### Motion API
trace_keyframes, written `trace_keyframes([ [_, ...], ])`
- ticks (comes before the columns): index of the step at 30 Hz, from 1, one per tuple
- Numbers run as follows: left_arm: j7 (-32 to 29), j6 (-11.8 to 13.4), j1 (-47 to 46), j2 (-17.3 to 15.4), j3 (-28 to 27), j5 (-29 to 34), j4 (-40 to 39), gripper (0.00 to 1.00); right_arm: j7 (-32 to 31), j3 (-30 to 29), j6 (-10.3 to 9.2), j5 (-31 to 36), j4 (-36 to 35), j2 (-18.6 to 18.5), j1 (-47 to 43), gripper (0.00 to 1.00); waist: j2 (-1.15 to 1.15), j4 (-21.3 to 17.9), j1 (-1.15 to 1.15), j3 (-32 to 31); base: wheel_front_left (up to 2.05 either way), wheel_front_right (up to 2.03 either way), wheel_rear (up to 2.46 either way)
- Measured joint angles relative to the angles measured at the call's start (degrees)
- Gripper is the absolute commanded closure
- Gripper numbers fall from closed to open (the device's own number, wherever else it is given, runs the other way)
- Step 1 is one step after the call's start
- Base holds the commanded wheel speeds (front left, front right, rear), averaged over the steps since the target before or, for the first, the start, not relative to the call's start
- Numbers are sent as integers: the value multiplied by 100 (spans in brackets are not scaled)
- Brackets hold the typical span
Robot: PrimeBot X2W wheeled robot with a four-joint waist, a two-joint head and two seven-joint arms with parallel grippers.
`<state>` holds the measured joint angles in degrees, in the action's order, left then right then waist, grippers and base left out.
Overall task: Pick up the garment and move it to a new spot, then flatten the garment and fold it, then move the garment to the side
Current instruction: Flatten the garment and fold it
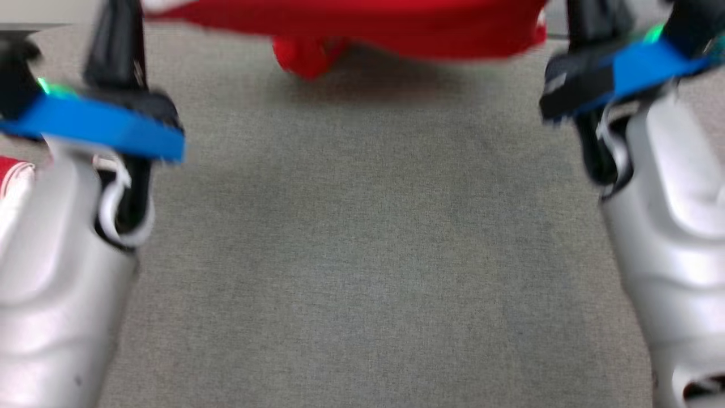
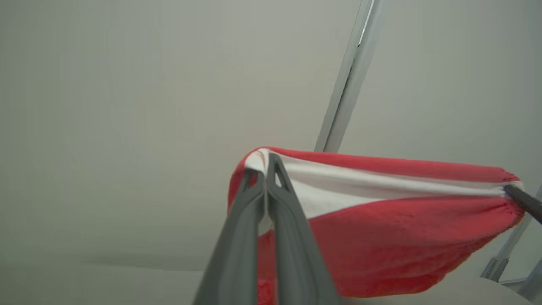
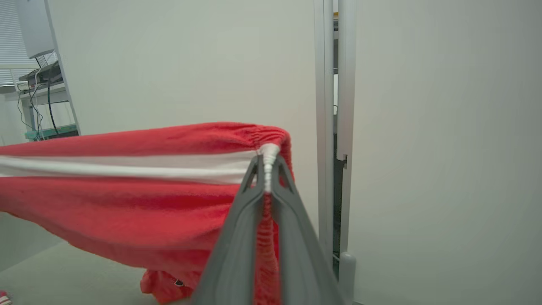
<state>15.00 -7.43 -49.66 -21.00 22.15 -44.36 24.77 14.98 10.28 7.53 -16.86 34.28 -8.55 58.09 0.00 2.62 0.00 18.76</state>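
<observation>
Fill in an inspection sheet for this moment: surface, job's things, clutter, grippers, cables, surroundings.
Surface: grey surface, woven covering, flat.
Job's things: red garment with a white band, held up and stretched between both grippers, with a bunched part hanging below.
Clutter: red-and-white item at the head view's left edge, mostly hidden, too little showing to identify.
Grippers: left gripper has its fingers shut on one gathered end of the garment, right gripper on the other.
Cables: white cable loop at the left wrist; dark cables hanging by a rack.
Surroundings: pale wall, metal post.
</observation>
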Motion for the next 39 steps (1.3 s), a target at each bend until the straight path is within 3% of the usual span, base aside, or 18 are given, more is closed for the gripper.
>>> trace_keyframes([
  [3, 0, -1, 1257, 287, -162, -62, -3, 100, 0, 151, 0, -355, -192, -13, -1207, 100, 0, 49, 0, -218, 0, 0, 0],
  [10, -2, -16, 3131, 736, -479, -64, -60, 100, -3, 223, 2, -878, -631, -76, -3283, 100, 0, 111, -1, -778, 0, 0, 0],
  [16, -3, -19, 4400, 1038, -813, 148, -219, 100, -3, 154, 5, -1215, -1070, -46, -4583, 100, 0, 104, -2, -1337, 0, 0, 0],
  [23, -2, -19, 5506, 1189, -799, 324, -455, 100, -3, 148, 5, -1456, -1484, -59, -5790, 100, 0, 12, -3, -1845, 0, 0, 0],
  [31, -1, -18, 5710, 1244, -797, 452, -780, 100, -2, 122, 3, -1516, -1797, -123, -6176, 100, 0, -91, -1, -1868, 0, 0, 0],
  [34, -2, -16, 5391, 1112, -619, 442, -758, 100, -2, 116, 1, -1526, -1809, -77, -6066, 100, 0, -145, -2, -1751, 0, 0, 0],
  [39, 2, -15, 3982, 680, -240, 393, -647, 100, 2, 85, 0, -1539, -1696, 101, -5352, 100, 0, -312, 1, -1292, 0, 0, 0],
])
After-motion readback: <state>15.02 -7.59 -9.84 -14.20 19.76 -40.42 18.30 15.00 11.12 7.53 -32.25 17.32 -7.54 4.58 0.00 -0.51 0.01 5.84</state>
